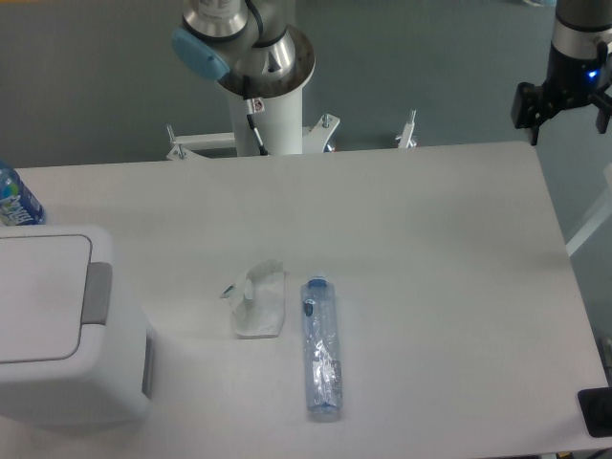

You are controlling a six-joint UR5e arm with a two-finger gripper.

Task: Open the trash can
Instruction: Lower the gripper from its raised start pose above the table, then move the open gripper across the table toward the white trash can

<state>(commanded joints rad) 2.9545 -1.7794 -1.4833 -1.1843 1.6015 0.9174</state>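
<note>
Gripper [566, 119]: black, two fingers spread wide apart, holding nothing; hangs at the far right corner, above and just past the table's back edge, partly cut off by the frame. Arm base [266, 86]: white column with a blue cap, mounted behind the table's far edge.

Table [430, 287]: white, rounded corners.

Trash can [57, 325]: large white bin at the near left corner, flat lid closed, grey push tab [96, 292] on its right side; well apart from the gripper.

Bottle [320, 349]: clear plastic, lying on its side near the table's middle.

Crumpled wrapper [258, 301]: white, just left of the bottle.

Second bottle [14, 201]: blue label, at the left edge behind the trash can.
</note>
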